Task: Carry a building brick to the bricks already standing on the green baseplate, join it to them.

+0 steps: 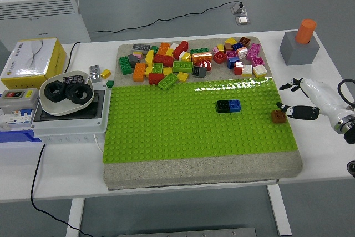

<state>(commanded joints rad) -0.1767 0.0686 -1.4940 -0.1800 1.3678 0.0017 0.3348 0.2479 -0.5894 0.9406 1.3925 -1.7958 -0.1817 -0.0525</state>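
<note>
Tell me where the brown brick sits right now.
In the head view, the brown brick sits at the green baseplate's right edge, right of the black and blue bricks, just beside the right hand.

Two joined bricks (228, 106), one brown brick (278, 116)

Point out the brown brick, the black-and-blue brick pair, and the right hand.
brown brick (278, 116), head view, its studded top.
black-and-blue brick pair (228, 106), head view, the seam between the two.
right hand (304, 99), head view, white back of the hand.
</note>
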